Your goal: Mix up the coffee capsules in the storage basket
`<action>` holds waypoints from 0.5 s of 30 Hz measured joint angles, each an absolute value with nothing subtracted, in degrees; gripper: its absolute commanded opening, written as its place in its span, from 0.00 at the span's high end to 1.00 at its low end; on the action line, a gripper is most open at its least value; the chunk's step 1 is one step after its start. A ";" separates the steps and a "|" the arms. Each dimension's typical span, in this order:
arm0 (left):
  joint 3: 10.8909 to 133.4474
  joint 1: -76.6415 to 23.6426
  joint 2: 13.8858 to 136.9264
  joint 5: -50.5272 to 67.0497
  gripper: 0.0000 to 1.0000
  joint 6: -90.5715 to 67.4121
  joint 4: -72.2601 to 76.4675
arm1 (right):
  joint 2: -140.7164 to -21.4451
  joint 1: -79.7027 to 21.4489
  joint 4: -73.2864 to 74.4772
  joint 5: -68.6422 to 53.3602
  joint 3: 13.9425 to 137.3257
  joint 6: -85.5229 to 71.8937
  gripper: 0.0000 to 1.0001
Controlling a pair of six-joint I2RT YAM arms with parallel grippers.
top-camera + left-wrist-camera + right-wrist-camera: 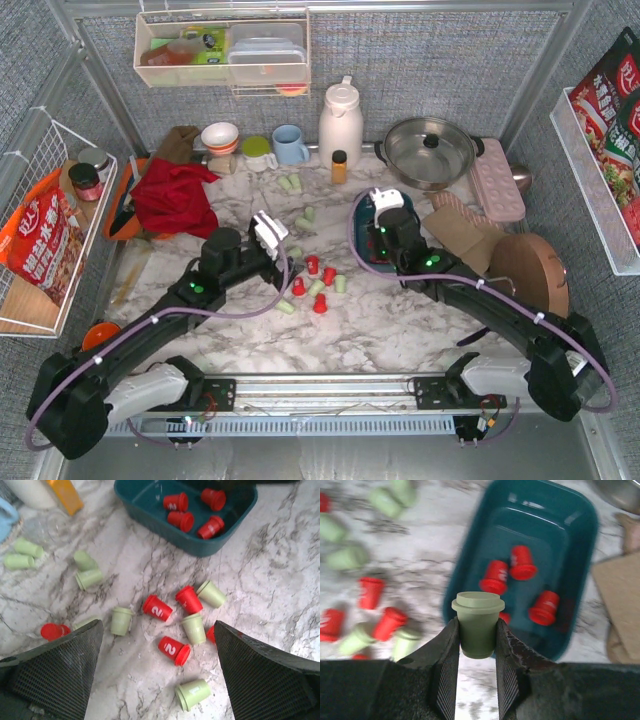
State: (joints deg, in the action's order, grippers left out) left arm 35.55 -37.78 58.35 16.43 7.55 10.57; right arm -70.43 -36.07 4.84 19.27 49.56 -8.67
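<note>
Four red capsules [495, 577], perhaps a fifth half hidden behind my load, lie on their sides in the dark teal storage basket [580, 535], and no green one is in there with them, so by my reckoning the mixing has hardly begun. My right gripper [476, 632] is clamped on a pale green capsule [478, 610], one finger pressed to each flank. Its long axis runs along my fingers, with the wide rim poking out past the tips. The relation that matters now is this: the basket lies just ahead of and below that rim, its long side running away from me, and in my right wrist view the capsule hangs over the near wall. From this view I cannot tell whether it is fully over the floor of the basket. I would judge that a short reach forward puts it safely inside before I let go; dropped too early, it could catch the rim and roll off onto the marble table [280, 570]. My left gripper [159, 630] stands spread wide with nothing in it, above the loose capsules [192, 630], red and green, scattered on their sides just short of the basket. The right arm is clearly the nearer one to the basket, the left to the pile
</note>
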 measured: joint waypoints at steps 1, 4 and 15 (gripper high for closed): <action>36.16 -37.78 59.35 16.23 0.01 7.42 9.56 | -70.57 -34.72 4.71 20.08 48.73 -7.94 0.85; 38.30 -37.78 63.02 15.44 0.01 7.22 5.69 | -71.92 -30.70 3.64 21.32 47.11 -6.20 0.76; 51.22 -37.78 82.89 15.03 0.01 6.85 -12.95 | -83.31 -25.26 -0.78 16.80 47.27 -3.88 0.36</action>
